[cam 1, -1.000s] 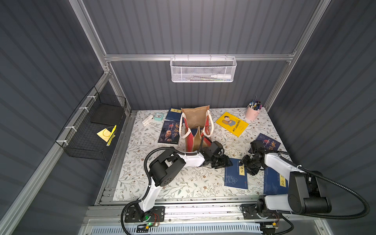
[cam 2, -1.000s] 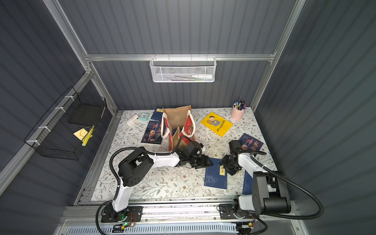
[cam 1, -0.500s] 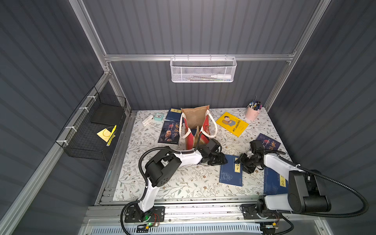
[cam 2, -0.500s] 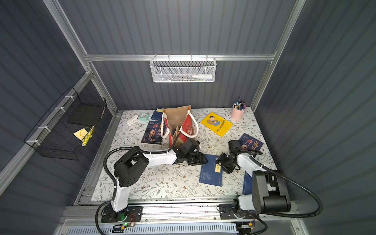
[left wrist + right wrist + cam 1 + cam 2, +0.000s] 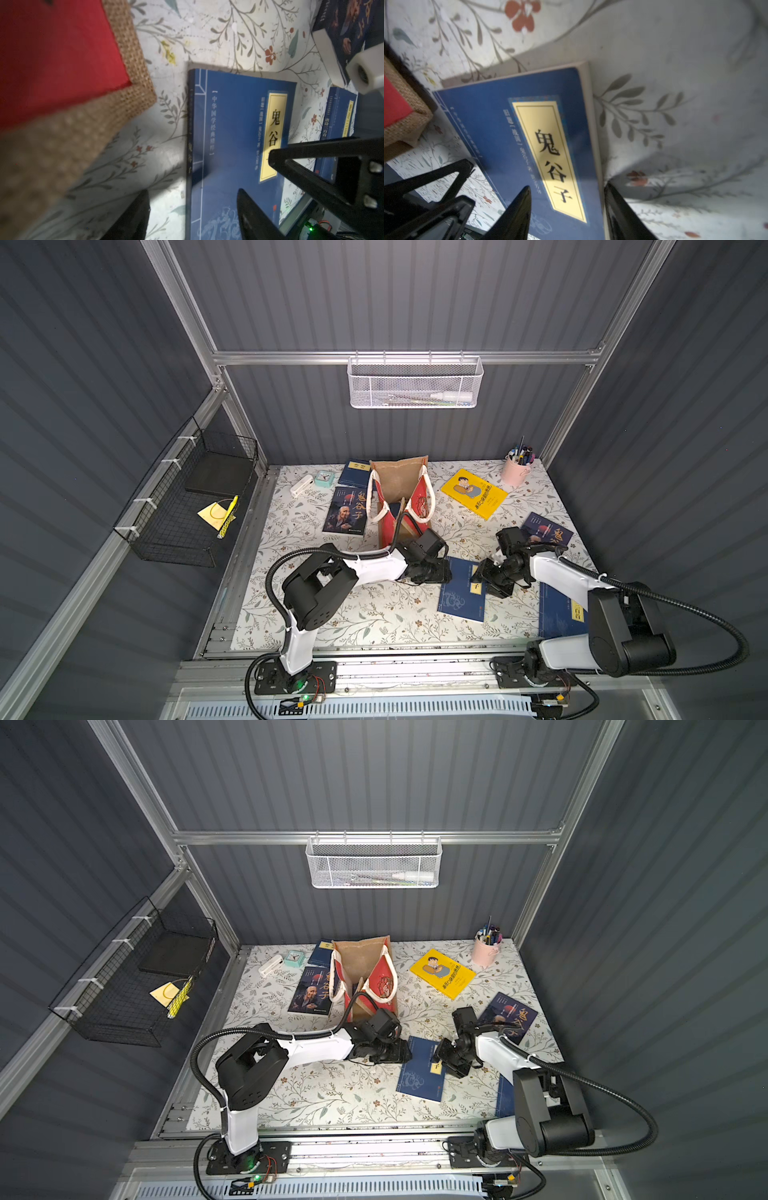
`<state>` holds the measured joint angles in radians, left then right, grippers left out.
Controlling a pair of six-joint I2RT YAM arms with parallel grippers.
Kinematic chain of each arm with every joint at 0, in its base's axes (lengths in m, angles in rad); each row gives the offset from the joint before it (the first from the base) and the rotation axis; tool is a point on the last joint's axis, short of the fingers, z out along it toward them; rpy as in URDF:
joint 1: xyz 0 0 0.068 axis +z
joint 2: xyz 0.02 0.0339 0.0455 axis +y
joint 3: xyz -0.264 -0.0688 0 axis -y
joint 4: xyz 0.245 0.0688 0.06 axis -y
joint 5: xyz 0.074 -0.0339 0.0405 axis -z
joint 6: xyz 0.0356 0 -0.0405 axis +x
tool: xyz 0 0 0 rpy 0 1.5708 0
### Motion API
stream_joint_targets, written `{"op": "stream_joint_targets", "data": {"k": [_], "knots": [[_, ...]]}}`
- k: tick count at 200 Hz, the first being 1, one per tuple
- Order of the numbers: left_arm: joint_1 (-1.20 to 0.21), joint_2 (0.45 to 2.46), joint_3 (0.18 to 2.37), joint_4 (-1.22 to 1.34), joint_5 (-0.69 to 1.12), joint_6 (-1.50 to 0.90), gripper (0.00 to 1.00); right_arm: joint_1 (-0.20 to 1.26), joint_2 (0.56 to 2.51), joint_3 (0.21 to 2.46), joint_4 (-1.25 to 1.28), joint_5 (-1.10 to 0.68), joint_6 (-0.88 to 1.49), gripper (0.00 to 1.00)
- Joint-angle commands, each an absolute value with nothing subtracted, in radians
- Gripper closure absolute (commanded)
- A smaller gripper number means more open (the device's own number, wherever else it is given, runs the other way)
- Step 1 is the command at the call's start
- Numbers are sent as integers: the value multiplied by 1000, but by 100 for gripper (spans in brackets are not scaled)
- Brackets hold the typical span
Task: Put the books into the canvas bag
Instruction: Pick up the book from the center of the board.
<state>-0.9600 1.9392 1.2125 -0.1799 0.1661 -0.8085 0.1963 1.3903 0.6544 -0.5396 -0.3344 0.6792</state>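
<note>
In both top views the left arm reaches forward from its base with the elbow raised and the forearm nearly level over the flowered tablecloth (image 5: 365, 614). The left gripper (image 5: 434, 572) sits at one long edge of a navy book (image 5: 459, 593) that lies flat just in front of the canvas bag (image 5: 399, 485). The right arm folds inward from its side, and the right gripper (image 5: 488, 577) tips down at the book's opposite edge, beside its yellow label. The bag stands upright mid-table with its mouth open. A portrait book (image 5: 346, 512) lies beside it, and a yellow book (image 5: 473, 492) lies farther off. In the left wrist view the left gripper's jaws are parted across the navy book's spine, one finger (image 5: 133, 218) over the cloth and the other over the cover, clamping nothing. The bag's burlap corner is close by. In the right wrist view the right gripper's jaws are likewise parted across the book's page edge, one finger (image 5: 517, 214) over the cover by the label and one over the cloth, holding nothing.
</note>
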Motion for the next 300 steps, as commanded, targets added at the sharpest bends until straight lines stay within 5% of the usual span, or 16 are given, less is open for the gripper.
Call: {"op": "stream_joint_targets", "data": {"k": [1, 27, 72, 127, 200, 261, 300], "knots": [[-952, 1927, 1170, -200, 157, -842, 33, 231, 1403, 650, -568, -327, 686, 49], [-950, 1929, 1106, -63, 259, -887, 33, 239, 1415, 634, -542, -327, 696, 66], [-950, 1885, 1042, 175, 452, -927, 39, 239, 1419, 630, -526, -328, 696, 74], [-951, 1815, 1044, 221, 514, -912, 59, 239, 1429, 629, -504, -342, 705, 75], [-973, 1905, 1061, 212, 466, -917, 62, 239, 1402, 612, -482, -369, 720, 76], [-980, 1835, 1133, 46, 408, -813, 99, 239, 1303, 662, -541, -374, 712, 75], [-978, 1737, 1215, -128, 337, -702, 100, 238, 1121, 739, -626, -334, 710, 67]]}}
